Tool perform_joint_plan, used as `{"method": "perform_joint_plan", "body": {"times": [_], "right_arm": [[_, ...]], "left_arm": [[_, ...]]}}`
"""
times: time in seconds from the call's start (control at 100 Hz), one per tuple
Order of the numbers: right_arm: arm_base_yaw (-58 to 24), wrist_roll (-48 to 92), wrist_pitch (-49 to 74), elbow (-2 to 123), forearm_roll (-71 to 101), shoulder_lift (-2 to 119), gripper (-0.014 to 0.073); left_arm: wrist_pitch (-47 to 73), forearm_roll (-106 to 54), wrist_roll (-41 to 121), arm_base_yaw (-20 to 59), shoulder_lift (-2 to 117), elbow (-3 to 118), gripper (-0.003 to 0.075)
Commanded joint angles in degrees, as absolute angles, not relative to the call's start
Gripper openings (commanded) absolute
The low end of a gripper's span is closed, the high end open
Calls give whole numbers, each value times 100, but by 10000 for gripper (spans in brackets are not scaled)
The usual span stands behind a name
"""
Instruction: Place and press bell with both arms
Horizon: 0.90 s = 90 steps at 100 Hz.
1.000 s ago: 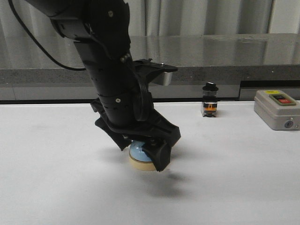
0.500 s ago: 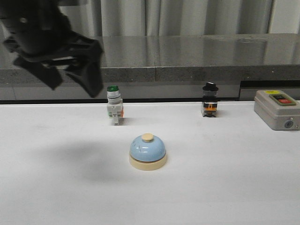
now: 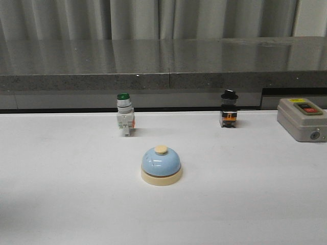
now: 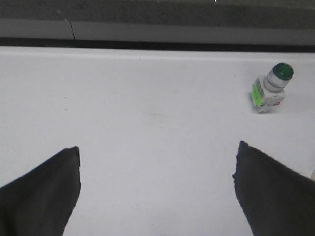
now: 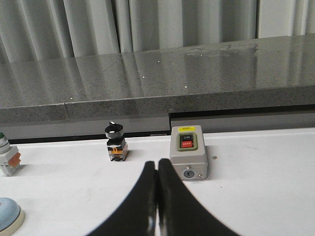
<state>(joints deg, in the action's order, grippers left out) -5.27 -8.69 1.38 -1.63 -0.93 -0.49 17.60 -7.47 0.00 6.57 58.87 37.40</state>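
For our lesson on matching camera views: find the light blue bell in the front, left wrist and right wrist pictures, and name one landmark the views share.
Front view: the bell sits on the white table, nearer the camera than the two small switches.
Left wrist view: no blue dome shows; only a pale sliver at the right edge, too little to identify.
Right wrist view: the bell is cut off at the lower left edge.
Shared landmark: the green-capped switch.

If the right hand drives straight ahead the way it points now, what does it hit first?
Most likely the stone ledge or the curtain behind it: the closed right hand points nearly level, high enough to pass over the grey switch box. Depth is unclear, so it might slip past.
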Motion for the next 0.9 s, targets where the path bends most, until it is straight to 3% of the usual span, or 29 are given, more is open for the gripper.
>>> {"method": "perform_joint_plan", "body": {"times": [0.0, 0.08, 0.2, 0.49, 0.89], "right_arm": [[-501, -861, -359, -52, -89, -169, -64], [-501, -861, -359, -52, -89, -169, -64], [-501, -861, -359, -52, -89, -169, -64], [-501, -861, -359, -52, -89, -169, -64], [-501, -861, -359, -52, -89, -169, -64]], "left_arm": [[1138, -874, -68, 627, 5301, 3580, 598], [1069, -874, -68, 627, 4868, 3336, 552], [1046, -845, -68, 627, 4278, 3018, 417], [1057, -671, -68, 627, 3488, 2781, -17], [1057, -655, -57, 627, 3489, 2781, -21]]}}
